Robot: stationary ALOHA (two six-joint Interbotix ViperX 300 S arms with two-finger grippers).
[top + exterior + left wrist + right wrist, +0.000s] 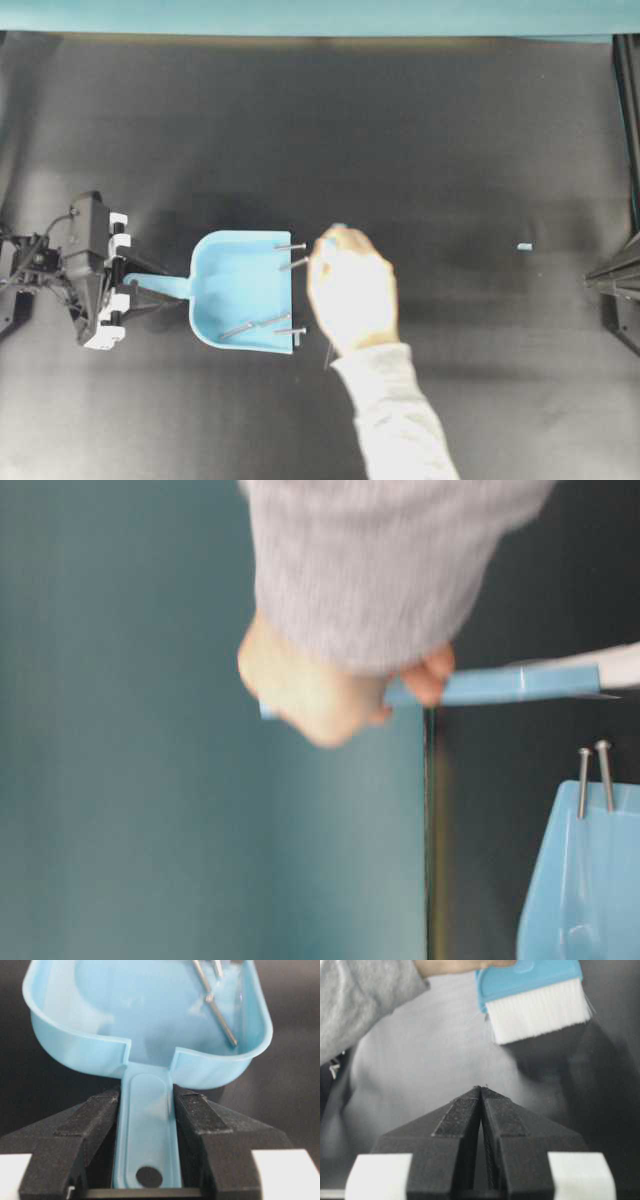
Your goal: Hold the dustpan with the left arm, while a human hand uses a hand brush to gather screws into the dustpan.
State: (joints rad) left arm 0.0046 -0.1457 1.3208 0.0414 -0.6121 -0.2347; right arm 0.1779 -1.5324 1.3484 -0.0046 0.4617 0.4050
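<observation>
Overhead view: left arm (70, 265) w/ its gripper (147, 1110) is clamping the dustpan (235, 290) handle at table centre-left, hand (350, 290) is holding brush (532, 997) at pan's mouth, right gripper (481, 1091) is sitting closed & empty, screws (290, 247) are lying inside pan.

A blurred human hand (315, 695) in a grey sleeve (385, 565) gripped the light-blue hand brush (500, 685) w/ its handle running right. At lower right, two screws (594, 778) lay side by side at the dustpan (580, 880) edge, pointing up in frame.
</observation>
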